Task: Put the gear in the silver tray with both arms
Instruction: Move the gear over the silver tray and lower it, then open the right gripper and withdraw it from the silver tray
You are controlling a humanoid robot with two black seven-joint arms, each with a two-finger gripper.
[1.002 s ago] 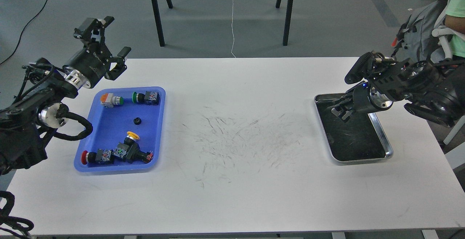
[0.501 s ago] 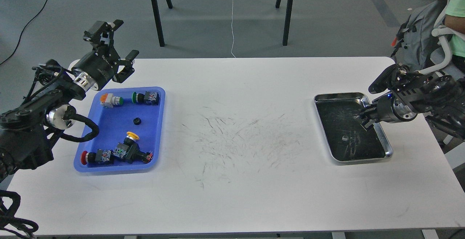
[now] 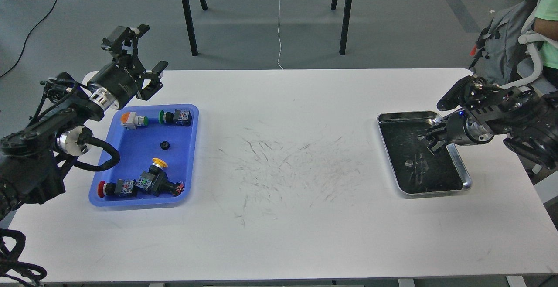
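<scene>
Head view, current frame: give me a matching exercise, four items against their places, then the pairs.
Items:
1. small gear
2. yellow-capped button
3. left gripper
4. right gripper

Places:
A. above the blue tray's far left corner
B. on the silver tray's bottom
C. over the silver tray's right side
D. inside the blue tray

Pairs: 1-D, 2-D, 3-A, 4-C

left arm: black jointed housings, silver ribbed rings, looped black cables at 8 o'clock
left claw: black, two fingers, white lettering on its barrel
right arm: black, silver ring, small blue light
right claw: black, small, dark
</scene>
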